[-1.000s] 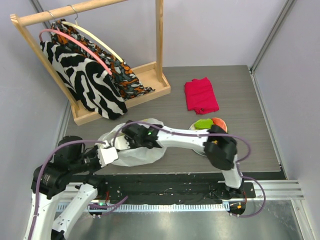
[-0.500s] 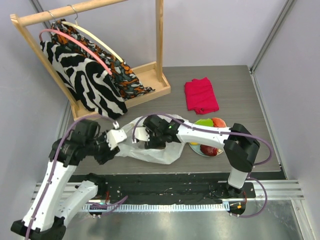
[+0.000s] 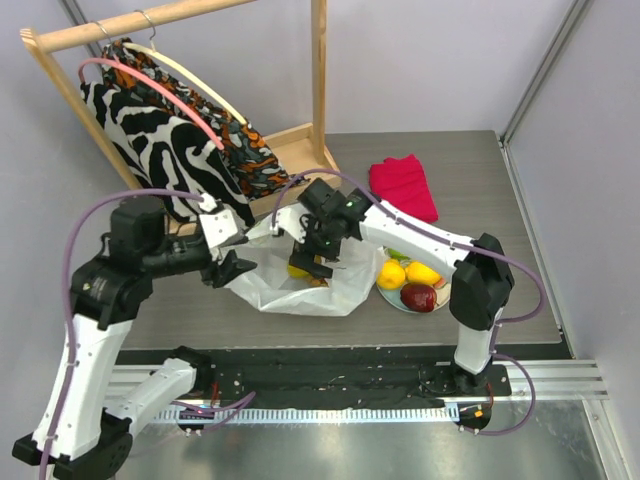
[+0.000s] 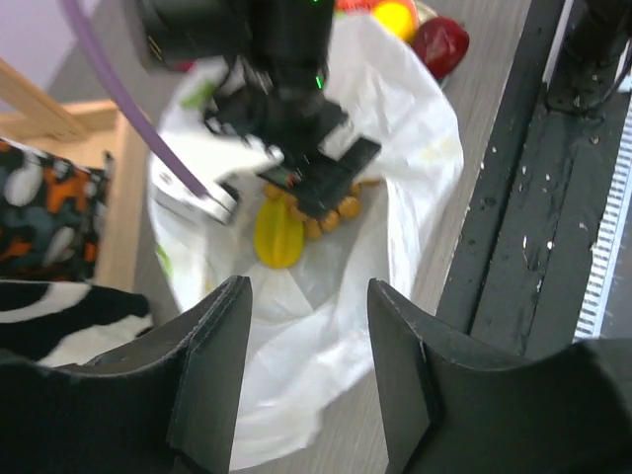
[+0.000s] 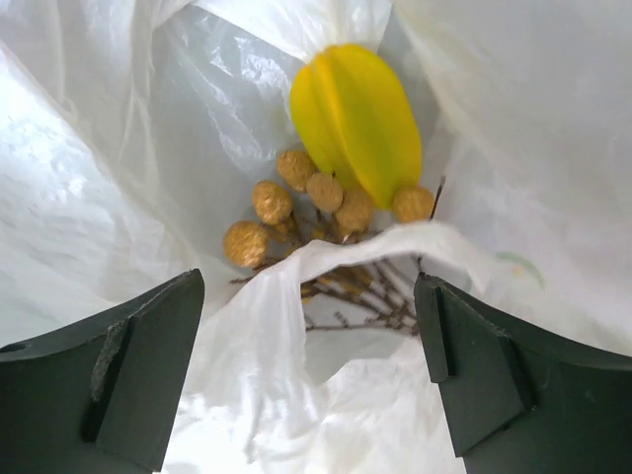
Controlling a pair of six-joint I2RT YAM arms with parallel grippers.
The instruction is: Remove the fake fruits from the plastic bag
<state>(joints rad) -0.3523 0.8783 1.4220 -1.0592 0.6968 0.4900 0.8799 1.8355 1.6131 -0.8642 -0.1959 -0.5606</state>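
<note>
The white plastic bag (image 3: 300,295) lies open on the table between my arms. Inside it are two fake fruits: a yellow ribbed fruit (image 5: 360,118) and a brownish grape-like cluster (image 5: 296,212). My right gripper (image 5: 311,365) hangs open just above the bag's mouth, a loose fold of plastic under its jaws. My left gripper (image 4: 306,365) is open too, held above the bag's near-left edge (image 4: 296,395) with nothing between its fingers. Two yellow lemons (image 3: 392,274) and a dark red apple (image 3: 418,297) lie on a plate (image 3: 388,296) right of the bag.
A folded red cloth (image 3: 402,188) lies at the back right. A wooden clothes rack (image 3: 300,150) with a zebra-print garment (image 3: 165,160) stands at the back left, close behind the bag. The right arm (image 3: 420,240) stretches over the plate.
Both grippers have opened. The left arm lifted and moved toward the back and right, over the bag's left edge. The right gripper rose over the bag's mouth, uncovering the fruits on the plate.
</note>
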